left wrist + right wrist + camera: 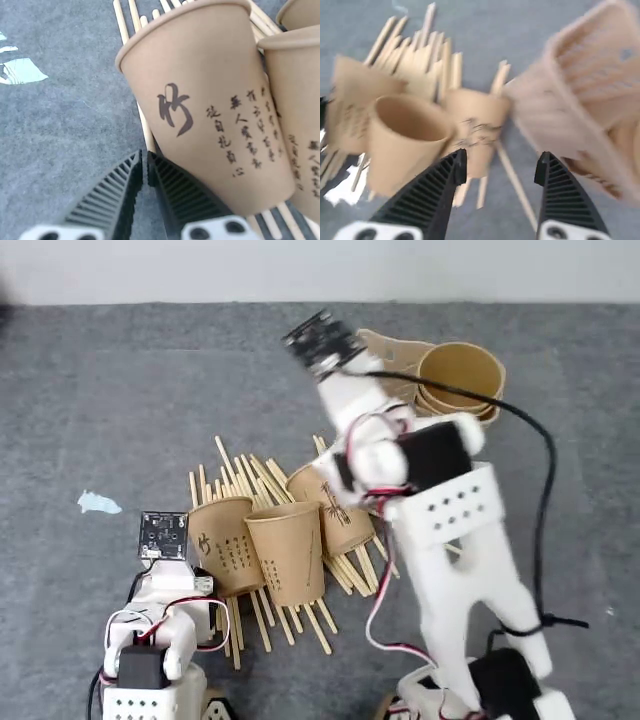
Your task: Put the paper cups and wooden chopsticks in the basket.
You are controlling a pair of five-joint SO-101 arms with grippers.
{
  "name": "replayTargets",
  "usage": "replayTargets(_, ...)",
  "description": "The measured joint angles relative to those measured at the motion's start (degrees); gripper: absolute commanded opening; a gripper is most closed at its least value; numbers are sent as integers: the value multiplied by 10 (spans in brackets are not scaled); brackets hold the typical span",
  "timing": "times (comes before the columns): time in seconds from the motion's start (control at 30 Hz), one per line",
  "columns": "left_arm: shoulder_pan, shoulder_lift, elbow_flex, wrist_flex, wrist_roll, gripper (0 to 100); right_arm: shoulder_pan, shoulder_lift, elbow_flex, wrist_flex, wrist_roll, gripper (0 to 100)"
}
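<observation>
The right gripper (502,165) hung with jaws apart near the basket (395,345), above three cups (285,550) lying on the chopsticks (240,475). The left gripper (148,160) was closed and empty beside one cup. Squeezing a cup's side could crush it or roll it away.

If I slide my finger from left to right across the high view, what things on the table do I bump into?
blue scrap → first cup → second cup → third cup → basket holding stacked cups
</observation>
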Motion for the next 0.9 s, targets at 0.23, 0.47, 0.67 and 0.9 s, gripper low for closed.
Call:
replayTargets(0.23, 0, 0, 0, 0, 0, 14, -86, 92, 0, 27, -17, 234)
replayTargets(0.47, 0, 0, 0, 0, 0, 14, -138, 171, 0, 27, -17, 234)
replayTargets(0.67, 0, 0, 0, 0, 0, 14, -150, 201, 0, 0, 5, 233)
replayTargets(0.9, 0, 0, 0, 0, 0, 14, -152, 232, 0, 4, 34, 62)
